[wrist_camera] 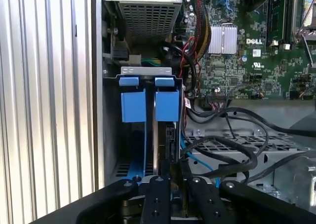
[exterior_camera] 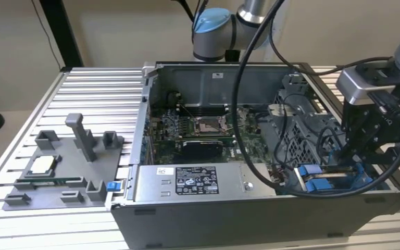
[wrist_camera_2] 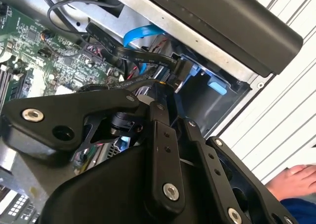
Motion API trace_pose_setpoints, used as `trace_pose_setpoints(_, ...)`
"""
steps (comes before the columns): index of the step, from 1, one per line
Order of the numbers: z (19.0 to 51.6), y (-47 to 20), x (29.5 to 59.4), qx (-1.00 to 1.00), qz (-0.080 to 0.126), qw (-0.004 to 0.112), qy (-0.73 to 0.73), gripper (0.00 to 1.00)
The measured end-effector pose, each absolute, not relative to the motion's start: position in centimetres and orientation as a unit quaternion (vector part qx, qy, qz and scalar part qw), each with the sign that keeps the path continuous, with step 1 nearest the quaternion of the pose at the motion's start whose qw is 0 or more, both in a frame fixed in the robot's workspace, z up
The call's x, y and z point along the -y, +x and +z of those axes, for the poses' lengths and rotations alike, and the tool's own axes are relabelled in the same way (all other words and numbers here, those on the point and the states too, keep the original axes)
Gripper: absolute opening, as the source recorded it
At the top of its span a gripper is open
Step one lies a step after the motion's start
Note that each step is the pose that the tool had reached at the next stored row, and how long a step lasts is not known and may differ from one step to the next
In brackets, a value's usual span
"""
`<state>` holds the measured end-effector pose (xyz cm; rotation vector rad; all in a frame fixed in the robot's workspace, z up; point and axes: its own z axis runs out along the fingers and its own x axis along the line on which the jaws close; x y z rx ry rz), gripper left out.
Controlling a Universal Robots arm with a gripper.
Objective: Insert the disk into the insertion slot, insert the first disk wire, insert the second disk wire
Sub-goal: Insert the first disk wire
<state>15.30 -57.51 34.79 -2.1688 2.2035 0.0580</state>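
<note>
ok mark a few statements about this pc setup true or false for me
1. The gripper hangs over the motherboard's CPU socket. False: the gripper is at the insertion slot, in the corner of the case on the exterior view's right.
2. The slot's tabs are red. False: the tabs are blue.
3. A grey fixture sits on the table, to the exterior view's left of the case. True.
4. A person's hand is in the second wrist view. True.
</note>
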Motion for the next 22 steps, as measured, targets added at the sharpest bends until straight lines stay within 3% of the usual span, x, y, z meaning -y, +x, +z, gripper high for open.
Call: trace_pose_setpoints(22,34.16,15.47,57.5,-0.702,0.021,0.027,-0.711,0.0)
